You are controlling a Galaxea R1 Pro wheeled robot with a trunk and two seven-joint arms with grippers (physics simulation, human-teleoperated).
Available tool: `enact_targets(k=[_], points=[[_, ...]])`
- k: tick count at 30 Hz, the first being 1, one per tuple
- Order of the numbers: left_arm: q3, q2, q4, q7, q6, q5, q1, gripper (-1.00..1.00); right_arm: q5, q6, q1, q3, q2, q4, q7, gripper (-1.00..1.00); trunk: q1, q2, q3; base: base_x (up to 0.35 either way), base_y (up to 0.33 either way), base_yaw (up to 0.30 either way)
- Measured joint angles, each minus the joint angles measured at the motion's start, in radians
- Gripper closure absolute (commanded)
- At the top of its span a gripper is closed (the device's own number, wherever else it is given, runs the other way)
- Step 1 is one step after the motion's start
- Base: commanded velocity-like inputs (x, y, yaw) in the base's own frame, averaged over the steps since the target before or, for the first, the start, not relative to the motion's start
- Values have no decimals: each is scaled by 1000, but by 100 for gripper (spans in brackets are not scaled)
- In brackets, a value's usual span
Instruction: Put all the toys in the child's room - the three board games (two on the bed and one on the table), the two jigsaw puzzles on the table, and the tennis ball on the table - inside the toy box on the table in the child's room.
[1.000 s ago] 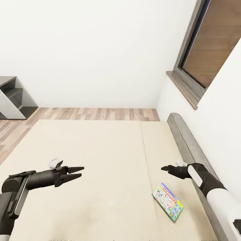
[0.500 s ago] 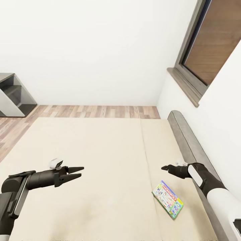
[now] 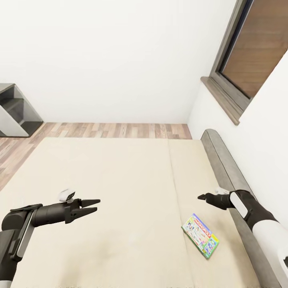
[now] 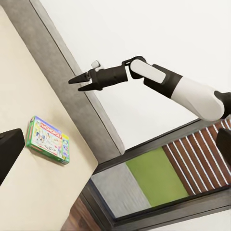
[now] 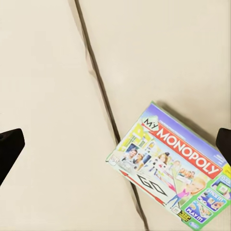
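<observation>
I see the board game (image 3: 200, 236) lying flat on the bed (image 3: 120, 180) near its grey side rail (image 3: 224, 168), my right gripper (image 3: 203, 197) hovering just above it, fingers spread, my left gripper (image 3: 94, 205) well apart over bare mattress, fingers parted, nothing held

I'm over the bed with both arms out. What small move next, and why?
Probably lower the right gripper toward the board game. The game lies flat on the bed, nearer the robot than that gripper, whose fingers look open and empty; the left gripper is farther off.
</observation>
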Motion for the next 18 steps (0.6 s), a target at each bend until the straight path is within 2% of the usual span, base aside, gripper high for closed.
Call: enact_targets(k=[18], points=[[1, 3, 0, 0, 0, 2, 0, -100, -1, 4, -5, -3, 1, 0, -6, -100, 0, 0, -30, 0, 0, 0]])
